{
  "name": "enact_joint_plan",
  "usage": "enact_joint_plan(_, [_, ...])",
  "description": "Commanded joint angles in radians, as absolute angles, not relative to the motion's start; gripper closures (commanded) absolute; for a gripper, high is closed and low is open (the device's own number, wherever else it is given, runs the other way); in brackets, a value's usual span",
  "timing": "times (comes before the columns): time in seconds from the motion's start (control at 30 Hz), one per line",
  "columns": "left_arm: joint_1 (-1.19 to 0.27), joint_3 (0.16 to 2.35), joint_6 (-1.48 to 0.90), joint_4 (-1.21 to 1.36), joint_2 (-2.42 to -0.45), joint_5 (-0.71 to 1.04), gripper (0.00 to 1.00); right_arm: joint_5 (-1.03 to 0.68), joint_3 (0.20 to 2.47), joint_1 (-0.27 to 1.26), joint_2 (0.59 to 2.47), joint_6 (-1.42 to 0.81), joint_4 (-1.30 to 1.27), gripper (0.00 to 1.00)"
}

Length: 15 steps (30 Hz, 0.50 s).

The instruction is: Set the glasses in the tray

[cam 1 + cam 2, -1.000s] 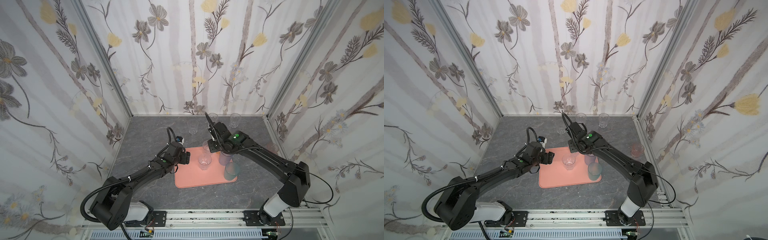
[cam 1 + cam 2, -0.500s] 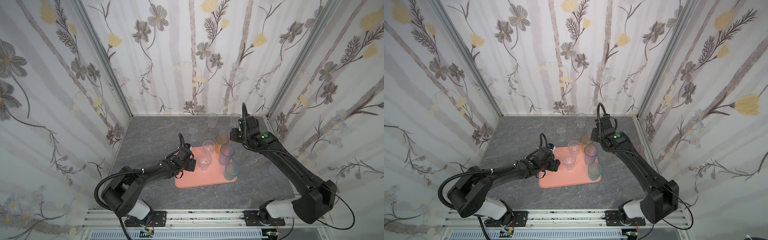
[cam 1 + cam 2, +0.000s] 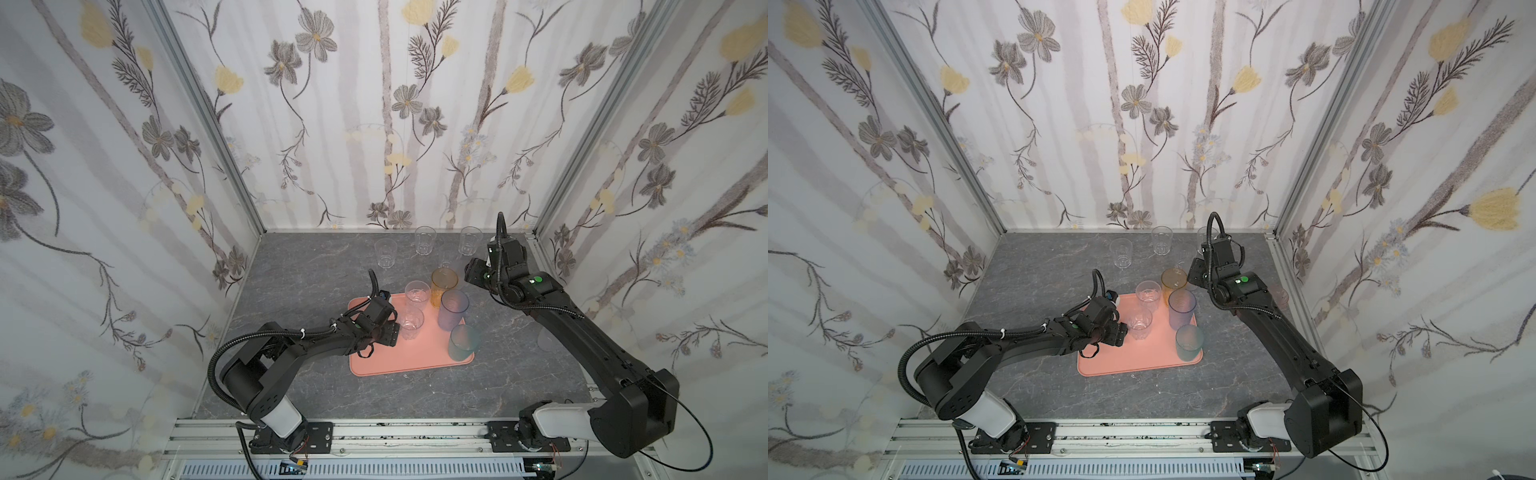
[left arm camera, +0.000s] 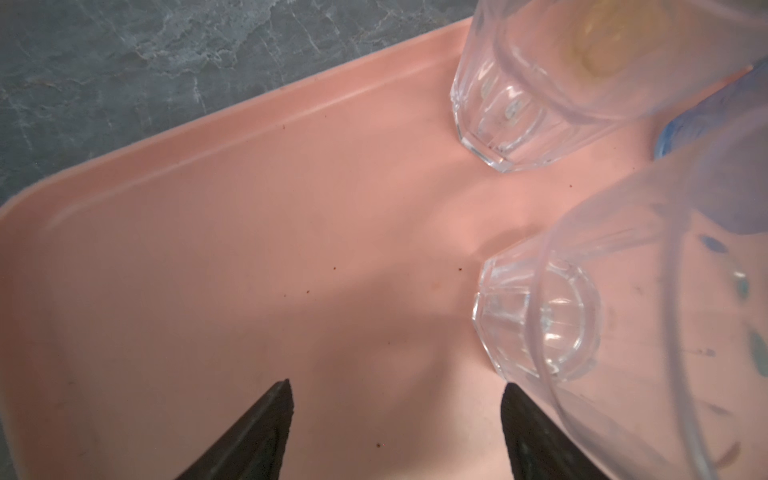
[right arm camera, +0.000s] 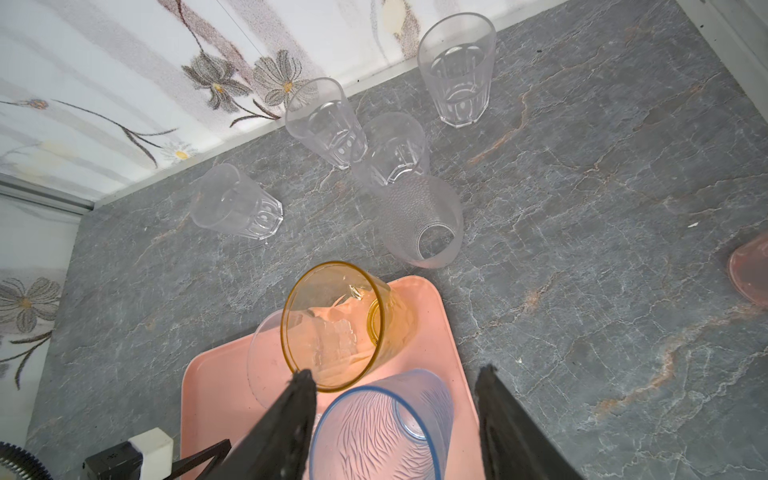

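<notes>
Tray (image 3: pixel 399 361) half loaded, nothing in either grip.

On the left, the left gripper (image 4: pixel 397 384) hangs low over the pink tray, fingers apart with nothing between them and a clear glass (image 3: pixel 410 323) just beside one finger. Behind that stands a second clear glass (image 3: pixel 417 293). Then come the amber glass (image 3: pixel 444 284) on the far corner, the blue glass (image 3: pixel 453 309) and the teal glass (image 3: pixel 463 343) down the tray's right edge, all upright. Off the tray, on the grey table (image 3: pixel 316 274), four more clear glasses (image 3: pixel 424 240) stand near the back wall, with a frosted glass (image 5: pixel 424 224) nearest the tray. On the right, the right gripper (image 5: pixel 397 370) hovers above the amber and blue ones, jaws spread, holding nothing. Far right, the edge of a pink glass (image 5: pixel 752 270) shows on the table, well apart from the rest.
</notes>
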<state>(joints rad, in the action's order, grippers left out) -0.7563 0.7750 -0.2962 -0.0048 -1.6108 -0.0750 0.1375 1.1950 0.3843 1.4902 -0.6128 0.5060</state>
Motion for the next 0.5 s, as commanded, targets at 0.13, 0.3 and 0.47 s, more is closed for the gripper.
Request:
enact_joint_plan(0.13, [-0.791,0.839,-0.318,0.015,-1.664,-0.069,0.19,0.127,1.175,0.375,1.488,-0.626,0.436,0.38])
enact_joint_plan(0.3, [-0.814,0.899,-0.325,0.018,-1.717,-0.071,0.19,0.124,1.163,0.366,1.481,-0.624,0.433,0.37])
enact_joint_plan(0.47, [-0.827,0.938,-0.325,0.018,-1.755,-0.069,0.19,0.138,1.157,0.361,1.47,-0.613,0.437,0.29])
